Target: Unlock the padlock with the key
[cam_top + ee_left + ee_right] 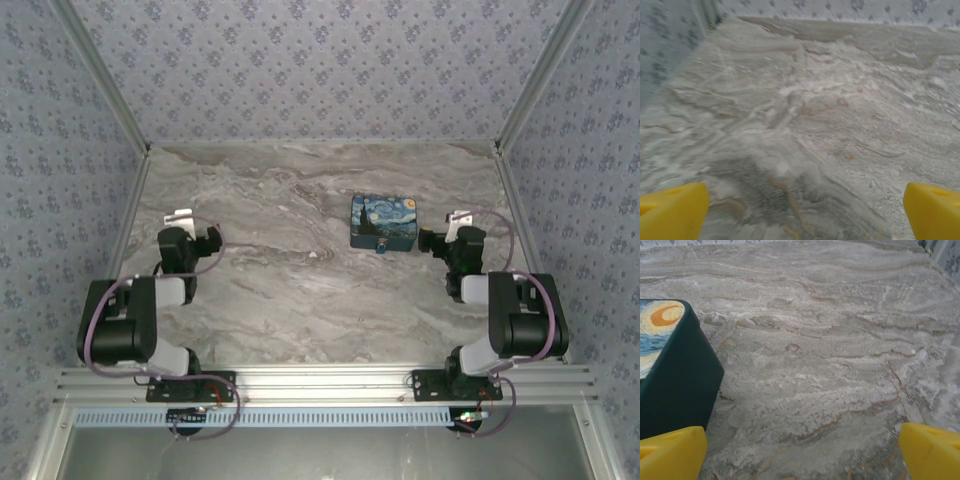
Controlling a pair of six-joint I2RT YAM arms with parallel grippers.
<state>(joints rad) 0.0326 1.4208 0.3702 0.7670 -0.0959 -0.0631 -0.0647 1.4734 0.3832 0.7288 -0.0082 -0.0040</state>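
Grey marble desk [300, 290] lies under me; my left end effector [802, 212] and right end effector [800, 452] both gape wide, holding nothing. I think the padlock [381, 247], at the near side of the painted box [385, 222], is tiny, light and slippery; pinch its blue body.

The marble-patterned tabletop [280, 300] (grey, with pale and rusty veins) carries one rectangular box [384, 221], painted in blue-and-yellow swirls. The box lies flat at about 2 o'clock from the table's middle. At the box's 6 o'clock edge is a tiny blue padlock [381, 247], touching the box and perhaps resting on the marble; it is too small to tell. In the right wrist view the box [675, 375] is at 9 o'clock, its dark side wall meeting the surface.
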